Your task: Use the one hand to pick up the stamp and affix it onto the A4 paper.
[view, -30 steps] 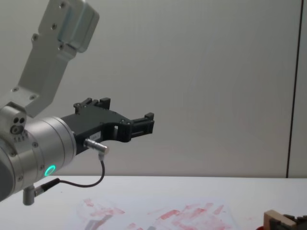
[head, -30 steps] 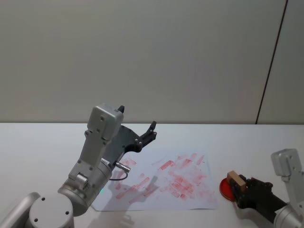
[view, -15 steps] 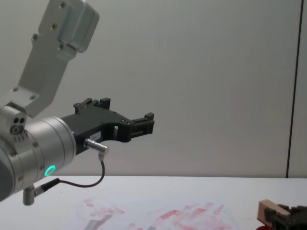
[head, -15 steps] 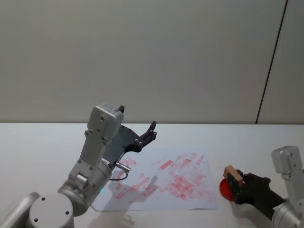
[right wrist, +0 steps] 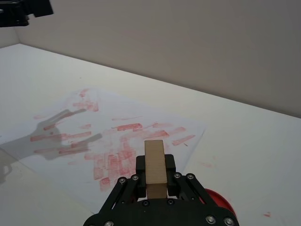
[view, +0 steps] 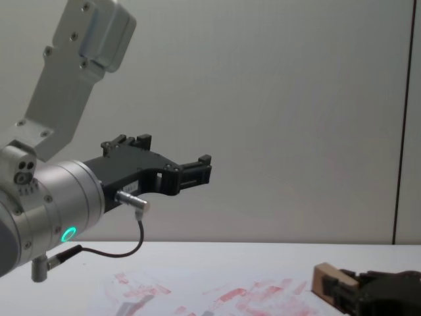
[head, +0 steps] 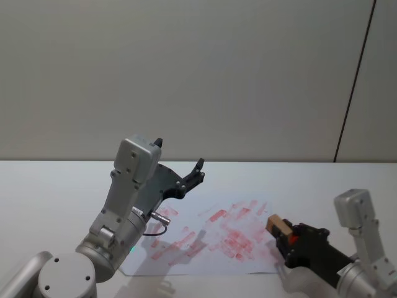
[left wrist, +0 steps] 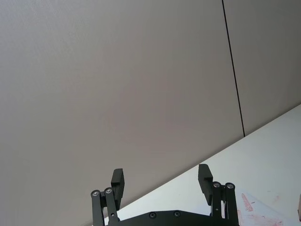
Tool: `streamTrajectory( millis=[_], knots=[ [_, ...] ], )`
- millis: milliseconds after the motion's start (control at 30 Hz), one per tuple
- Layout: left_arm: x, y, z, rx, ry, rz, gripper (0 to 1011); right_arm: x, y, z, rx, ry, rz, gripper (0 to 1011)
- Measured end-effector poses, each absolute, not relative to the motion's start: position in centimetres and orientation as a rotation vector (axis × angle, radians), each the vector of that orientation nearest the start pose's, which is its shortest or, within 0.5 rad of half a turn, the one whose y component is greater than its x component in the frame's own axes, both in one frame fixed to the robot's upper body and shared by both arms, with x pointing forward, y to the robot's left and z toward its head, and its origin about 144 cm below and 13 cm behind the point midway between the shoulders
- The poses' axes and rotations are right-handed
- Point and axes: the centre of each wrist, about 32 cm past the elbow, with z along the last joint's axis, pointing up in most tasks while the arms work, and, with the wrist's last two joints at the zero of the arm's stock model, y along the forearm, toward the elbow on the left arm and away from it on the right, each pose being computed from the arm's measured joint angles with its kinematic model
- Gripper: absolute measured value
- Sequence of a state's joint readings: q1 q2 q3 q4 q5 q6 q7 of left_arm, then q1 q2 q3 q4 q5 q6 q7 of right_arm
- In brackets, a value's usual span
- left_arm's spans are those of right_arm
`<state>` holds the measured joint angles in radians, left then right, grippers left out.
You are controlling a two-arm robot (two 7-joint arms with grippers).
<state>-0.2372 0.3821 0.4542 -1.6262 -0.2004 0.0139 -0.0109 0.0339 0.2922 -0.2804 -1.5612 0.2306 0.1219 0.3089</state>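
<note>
Head view: the right gripper [head: 282,233] is clamped on the stamp [head: 275,223] and holds it at the right edge of the A4 paper [head: 205,245] — half a second ago it hung farther right, over the red ink pad. The left gripper [head: 178,155] is raised above the sheet's left part, unchanged.

Left wrist view: its jaws stand wide apart with nothing between them, the wall behind.

Right wrist view: the wooden block stands upright between the black fingers [right wrist: 141,165]. The red-smeared sheet lies ahead, and the red pad [right wrist: 220,201] — low, round — shows under the gripper's body.

Chest view: the stamp [view: 325,279] sits by the sheet's right end.
</note>
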Motion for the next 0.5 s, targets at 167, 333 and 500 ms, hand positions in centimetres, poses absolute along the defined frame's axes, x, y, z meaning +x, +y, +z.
streamTrajectory(
  millis=[167, 333, 500],
  knots=[
    [49.2, 19.8, 120.4, 0.061, -0.268, 1.124, 1002, 45.6, -21.9, 113.5, -0.177, 0.087, -0.96, 217],
    [49.2, 19.8, 120.4, 0.061, -0.268, 1.124, 1003, 45.6, -21.3, 113.2, -0.189, 0.091, -0.934, 217],
    [49.2, 19.8, 120.4, 0.061, -0.268, 1.124, 1002, 45.7, -20.7, 112.7, -0.211, 0.104, -0.912, 216]
  ],
)
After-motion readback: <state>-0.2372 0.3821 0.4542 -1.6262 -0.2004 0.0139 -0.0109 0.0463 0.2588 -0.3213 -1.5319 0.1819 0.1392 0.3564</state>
